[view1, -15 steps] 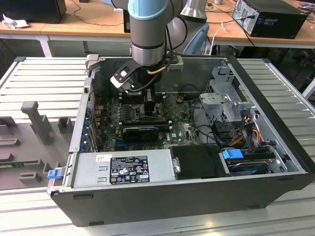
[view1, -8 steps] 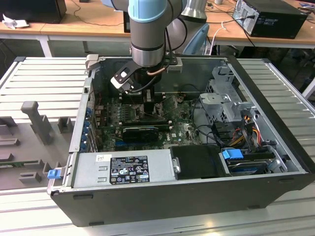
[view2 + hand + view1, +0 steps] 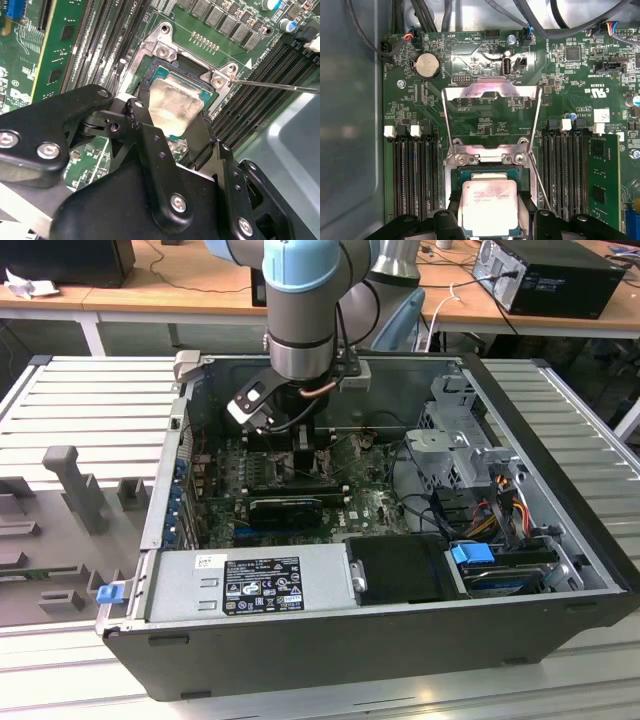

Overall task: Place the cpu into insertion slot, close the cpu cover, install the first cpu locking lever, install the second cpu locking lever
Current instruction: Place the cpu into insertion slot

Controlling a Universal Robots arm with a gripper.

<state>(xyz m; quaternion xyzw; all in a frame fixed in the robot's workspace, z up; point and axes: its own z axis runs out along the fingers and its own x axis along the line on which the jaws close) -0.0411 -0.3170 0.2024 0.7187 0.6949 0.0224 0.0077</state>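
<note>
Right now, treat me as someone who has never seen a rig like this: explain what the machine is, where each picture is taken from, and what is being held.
The machine is a robot arm with a gripper at its end. The exterior view comes from a camera off the arm: it shows the arm reaching down into an open computer case lying on a slatted surface. Both wrist views come from cameras riding on the arm, looking at the green circuit board. There the gripper is shut on the cpu, a pale square chip, at the insertion slot; whether it is seated I cannot tell. The cpu cover stands swung open.
</note>
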